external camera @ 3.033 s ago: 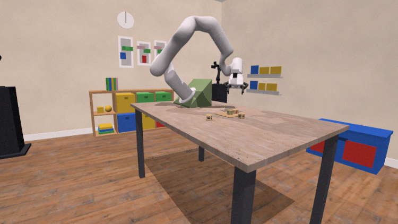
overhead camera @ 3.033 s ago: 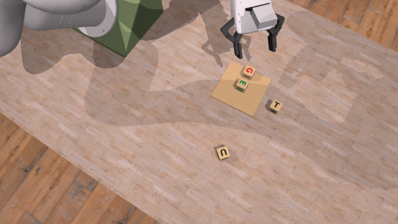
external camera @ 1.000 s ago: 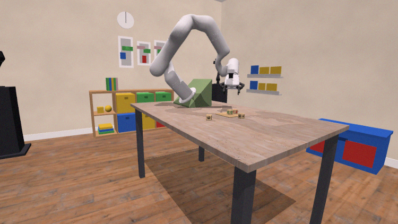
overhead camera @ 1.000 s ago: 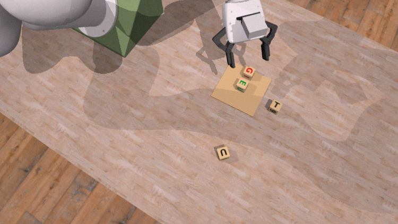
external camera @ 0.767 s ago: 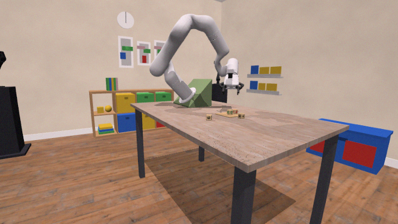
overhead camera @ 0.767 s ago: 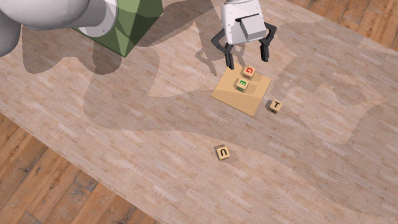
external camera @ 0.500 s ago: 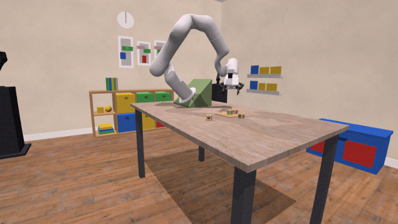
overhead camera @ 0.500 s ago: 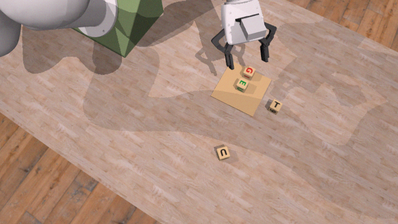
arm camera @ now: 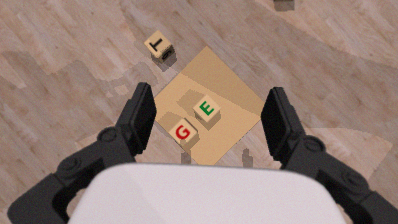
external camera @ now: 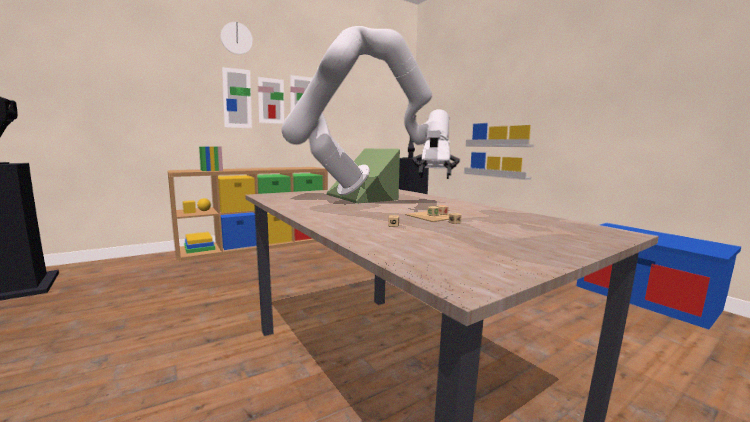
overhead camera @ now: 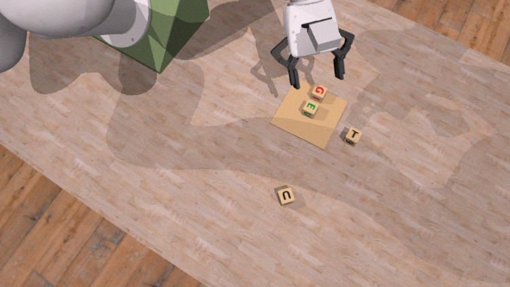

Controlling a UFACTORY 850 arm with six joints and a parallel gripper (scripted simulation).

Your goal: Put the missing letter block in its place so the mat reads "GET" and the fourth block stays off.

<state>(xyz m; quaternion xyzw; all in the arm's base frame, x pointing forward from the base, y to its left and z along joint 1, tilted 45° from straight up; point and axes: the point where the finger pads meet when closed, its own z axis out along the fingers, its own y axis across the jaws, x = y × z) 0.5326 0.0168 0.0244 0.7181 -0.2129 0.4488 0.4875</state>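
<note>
Hovering: gripper [overhead camera: 315, 76] hangs above the mat's [overhead camera: 322, 133] near-base edge, jaws spread wide, nothing between them.
Row so far: G block [overhead camera: 318, 92] and E block [overhead camera: 309, 108] sit side by side on the mat, both letters on top.
Missing letter: T block [overhead camera: 353, 136] lies on the table just off the mat, beyond the side farthest from the base, T facing up.
Key relation: T block is past the E block from the jaws, so the reach must carry across the mat and over both seated blocks; in the wrist view it sits toward the upper left [arm camera: 158, 44].
Spare: U block [overhead camera: 285, 196] rests well apart from the mat and should stay there.
Empty slot: bare mat beyond E.
</note>
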